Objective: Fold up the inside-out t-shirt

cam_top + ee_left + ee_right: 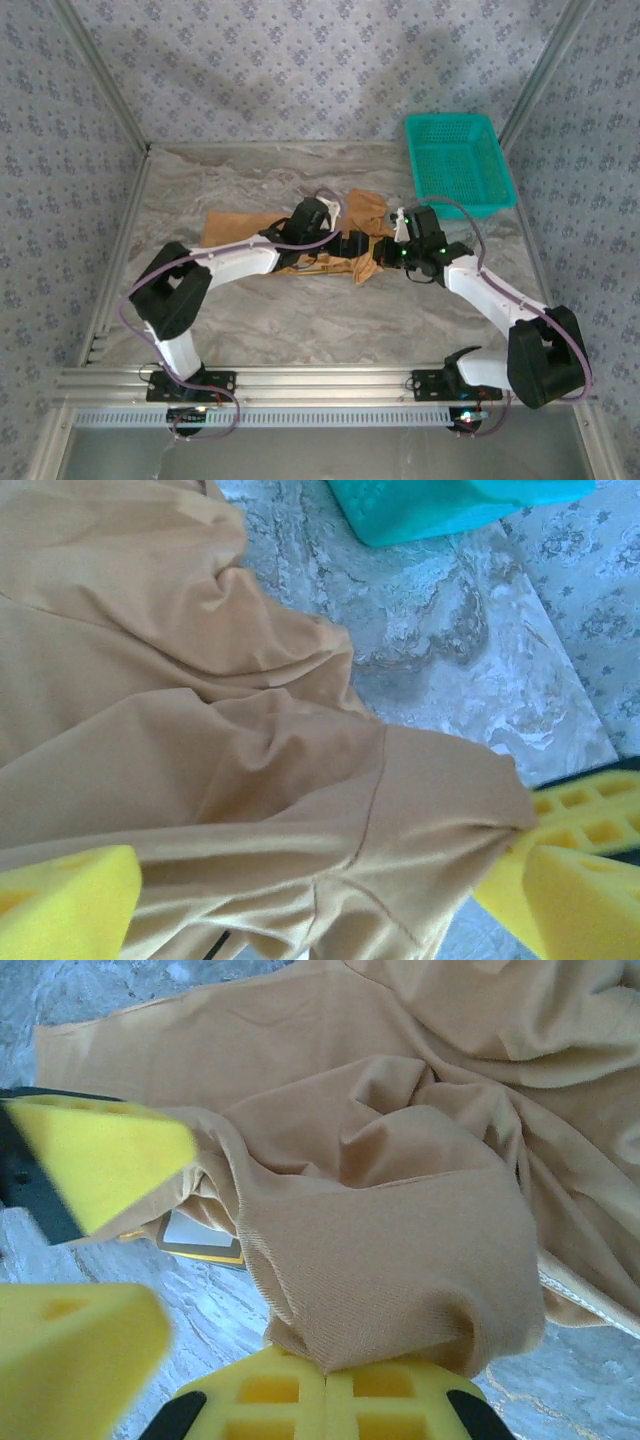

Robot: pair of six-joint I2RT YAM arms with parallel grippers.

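Tan cloth, the inside-out t-shirt (235, 228), lies crumpled mid-table, its long axis running left to right. The right gripper (325, 1390) pinches a raised fold shut. The left gripper (320, 900) gapes wide just beside it, its fingers straddling the same bunch.

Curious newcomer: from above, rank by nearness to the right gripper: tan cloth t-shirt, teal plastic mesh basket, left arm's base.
1. Tan cloth t-shirt, pinched in the right gripper.
2. Teal plastic mesh basket, back right.
3. Left arm's base, near left.
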